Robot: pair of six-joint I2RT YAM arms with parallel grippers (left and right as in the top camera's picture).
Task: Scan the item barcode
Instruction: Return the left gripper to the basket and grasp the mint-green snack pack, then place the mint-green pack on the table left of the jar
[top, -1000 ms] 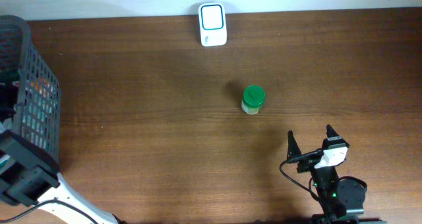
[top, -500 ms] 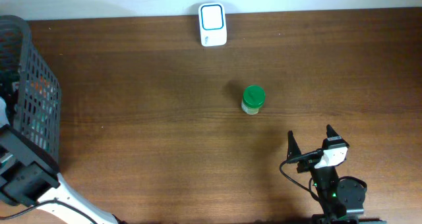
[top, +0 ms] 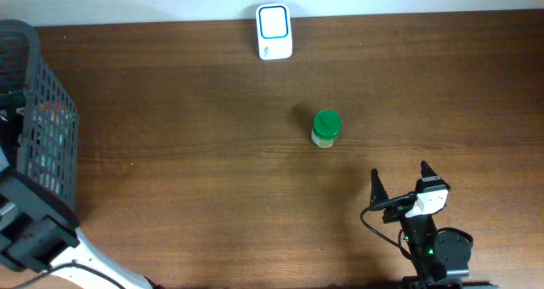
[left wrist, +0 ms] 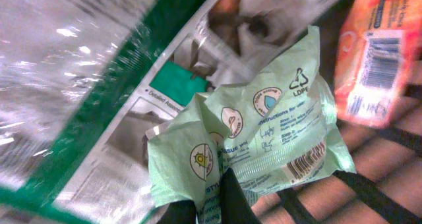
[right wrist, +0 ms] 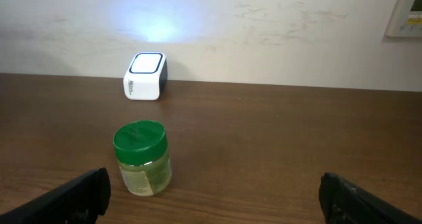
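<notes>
Packet of pale green film reads "LDPE" above its barcode.

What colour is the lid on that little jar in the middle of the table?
Green. The lid shows best in the right wrist view.

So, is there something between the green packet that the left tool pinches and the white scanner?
Yes. The packet lies inside the black basket, so its mesh wall stands between the packet and the scanner. Past that wall the table looks bare on the way; the green-lidded jar stands further right, off that line.
</notes>
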